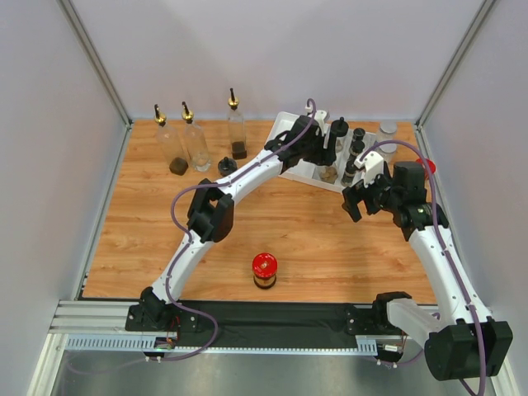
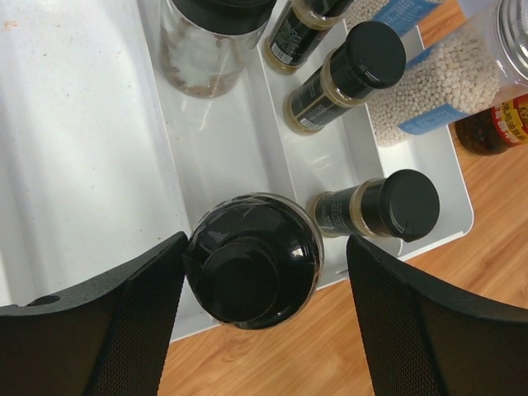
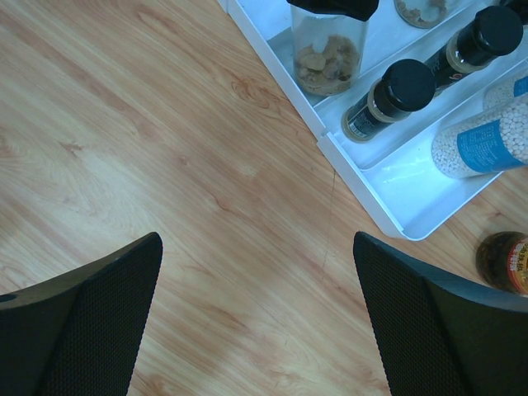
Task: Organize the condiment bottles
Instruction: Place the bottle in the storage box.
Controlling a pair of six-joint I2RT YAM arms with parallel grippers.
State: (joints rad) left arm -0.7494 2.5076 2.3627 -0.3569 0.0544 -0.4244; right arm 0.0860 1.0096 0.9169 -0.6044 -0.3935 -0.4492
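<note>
Seen from overhead, a wooden tabletop (image 1: 313, 239) sits between pale walls. At 11 o'clock, three tall pourer bottles (image 1: 195, 142) stand in a row near the far edge. At 1 o'clock lies a white divided tray (image 1: 307, 172) with several smaller containers standing in it. One red-lidded jar (image 1: 264, 270) stands alone at 6 o'clock, close to the front edge. The left gripper (image 1: 318, 153) reaches over the tray. The right gripper (image 1: 360, 205) hangs over bare wood just off the tray's 5 o'clock side.

From the left wrist, looking down at a slant, the left gripper is spread open around a wide black-capped jar (image 2: 252, 266). This jar stands in the tray near its rim. One finger sits close against the jar's side and the other stands clear of it. At 3 o'clock of this jar, and on toward 1 o'clock, slimmer black-capped jars (image 2: 375, 206) fill the next compartment. A bead-filled shaker (image 2: 450, 82) with a blue label is at 2 o'clock. A dark jar (image 2: 493, 124) stands on the wood just beyond the tray.

From the right wrist, the right gripper is wide open and holds nothing, with only wood grain beneath it. The tray's corner shows at 1 o'clock, with the dark jar beside it at 3 o'clock.
</note>
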